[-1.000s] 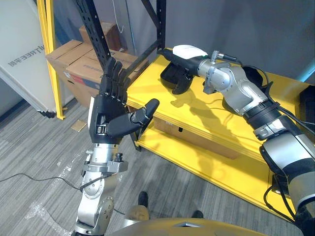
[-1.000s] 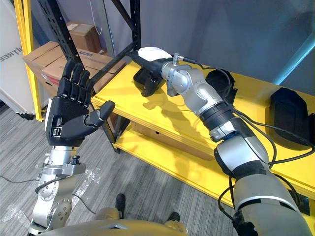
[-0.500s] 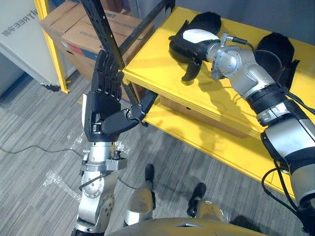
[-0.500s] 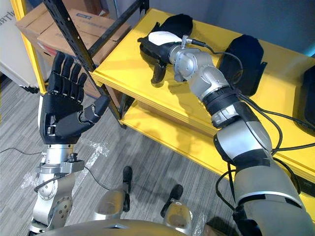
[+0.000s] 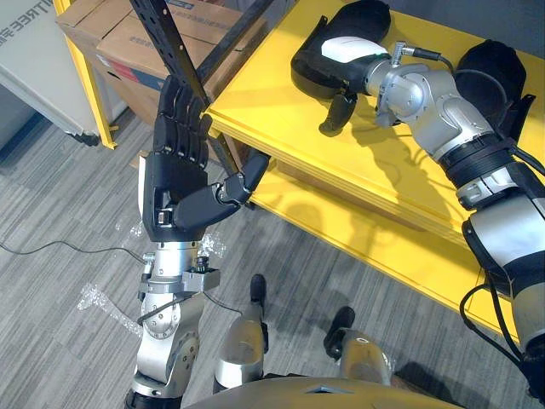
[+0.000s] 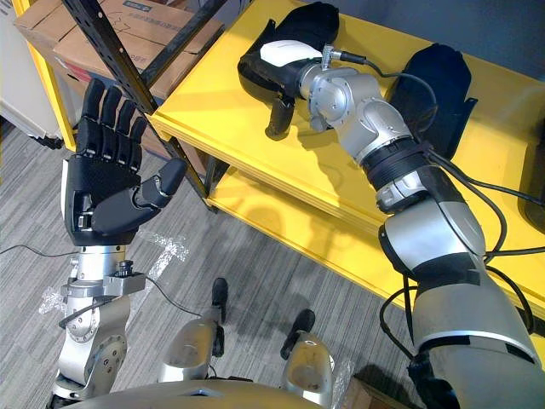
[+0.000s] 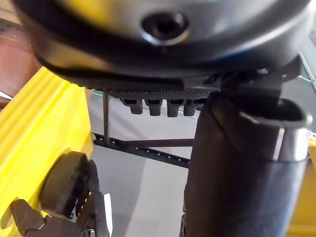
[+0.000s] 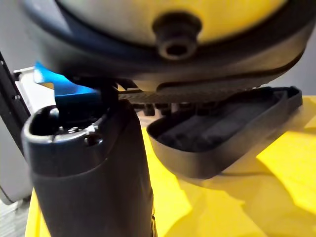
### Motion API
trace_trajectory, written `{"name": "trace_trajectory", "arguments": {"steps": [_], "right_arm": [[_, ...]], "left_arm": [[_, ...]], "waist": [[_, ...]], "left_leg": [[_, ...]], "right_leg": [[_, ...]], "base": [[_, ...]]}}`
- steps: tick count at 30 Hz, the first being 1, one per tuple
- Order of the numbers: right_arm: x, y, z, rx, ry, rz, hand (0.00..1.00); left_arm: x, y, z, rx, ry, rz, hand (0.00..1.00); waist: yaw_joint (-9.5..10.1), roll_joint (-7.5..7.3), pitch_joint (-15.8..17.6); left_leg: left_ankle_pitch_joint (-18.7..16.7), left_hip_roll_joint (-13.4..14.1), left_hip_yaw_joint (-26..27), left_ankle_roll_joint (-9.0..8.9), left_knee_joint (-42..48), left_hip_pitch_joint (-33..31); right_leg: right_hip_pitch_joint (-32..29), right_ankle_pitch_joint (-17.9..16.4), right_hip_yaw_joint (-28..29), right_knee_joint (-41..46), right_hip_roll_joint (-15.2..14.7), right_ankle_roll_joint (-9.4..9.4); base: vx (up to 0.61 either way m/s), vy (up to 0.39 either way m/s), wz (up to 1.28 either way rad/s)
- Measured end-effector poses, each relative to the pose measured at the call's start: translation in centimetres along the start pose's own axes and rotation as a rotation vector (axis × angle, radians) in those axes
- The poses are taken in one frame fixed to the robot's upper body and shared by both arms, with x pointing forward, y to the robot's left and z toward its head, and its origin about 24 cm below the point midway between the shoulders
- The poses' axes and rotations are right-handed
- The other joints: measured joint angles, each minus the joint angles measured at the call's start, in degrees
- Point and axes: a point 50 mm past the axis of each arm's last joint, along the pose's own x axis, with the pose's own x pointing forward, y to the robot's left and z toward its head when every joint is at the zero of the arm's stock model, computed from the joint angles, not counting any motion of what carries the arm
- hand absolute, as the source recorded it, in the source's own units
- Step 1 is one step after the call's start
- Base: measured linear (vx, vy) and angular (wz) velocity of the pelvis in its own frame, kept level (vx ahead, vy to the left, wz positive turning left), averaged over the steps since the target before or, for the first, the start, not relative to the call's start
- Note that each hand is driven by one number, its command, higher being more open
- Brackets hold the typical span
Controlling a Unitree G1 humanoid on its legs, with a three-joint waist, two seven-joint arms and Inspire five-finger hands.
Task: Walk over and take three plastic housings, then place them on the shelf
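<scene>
Three black plastic housings (image 6: 438, 85), one yellow shelf (image 6: 255, 136).

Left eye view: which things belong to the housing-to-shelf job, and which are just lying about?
Job:
black plastic housing under the right hand
second housing
yellow shelf
left hand, raised and open

Lying about:
cardboard boxes
black rack upright
white board
</scene>
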Motion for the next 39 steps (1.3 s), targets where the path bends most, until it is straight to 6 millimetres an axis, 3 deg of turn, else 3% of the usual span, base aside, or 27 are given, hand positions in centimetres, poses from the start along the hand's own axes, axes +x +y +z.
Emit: {"name": "trace_trajectory", "arguments": {"steps": [10,21,27,33,39], "right_arm": [[-0.1,2.0,0.4,-0.090,-0.001,0.145,1.00],[-0.7,3.5,0.3,-0.083,0.000,0.186,1.00],[-0.8,5.1,-0.1,-0.088,0.023,0.212,1.00],[-0.8,5.9,0.0,-0.087,-0.014,0.154,1.00],[-0.8,5.3,0.4,-0.022,-0.051,0.053,1.00]], "left_arm": [[0.0,-0.2,0.0,0.000,0.004,-0.036,1.00],[-0.1,-0.5,-0.1,-0.001,0.013,-0.072,1.00],[-0.2,-0.8,-0.3,-0.006,0.029,-0.093,1.00],[-0.4,-0.7,-0.4,-0.001,0.038,-0.093,1.00],[-0.5,-0.6,-0.4,0.000,0.044,-0.093,1.00]], "waist": [[-0.29,-0.06,0.02],[-0.07,-0.46,-0.20],[0.22,-1.92,-2.47],[0.21,-2.10,-3.04],[0.21,-2.11,-5.12]], "left_leg": [[-0.25,0.07,1.50,-0.10,-0.10,1.65],[-0.35,0.13,2.63,0.03,-0.15,3.01],[-0.45,0.21,2.70,0.13,-0.17,2.93],[-0.71,0.23,2.79,0.00,-0.22,3.33],[-1.64,0.28,3.17,-0.40,-0.23,3.78]], "right_leg": [[0.69,-0.07,1.43,0.06,0.02,-0.17],[1.53,0.48,2.48,-0.28,0.19,0.27],[2.03,0.92,2.40,-1.78,0.57,0.19],[3.30,2.25,2.26,-4.00,1.03,0.16],[4.62,3.53,2.37,-6.63,1.57,0.35]], "base": [[-0.02,-0.030,-0.07],[0.01,-0.022,-0.05],[0.01,-0.021,-0.01],[0.00,-0.002,-0.01],[0.00,-0.003,-0.01]]}}
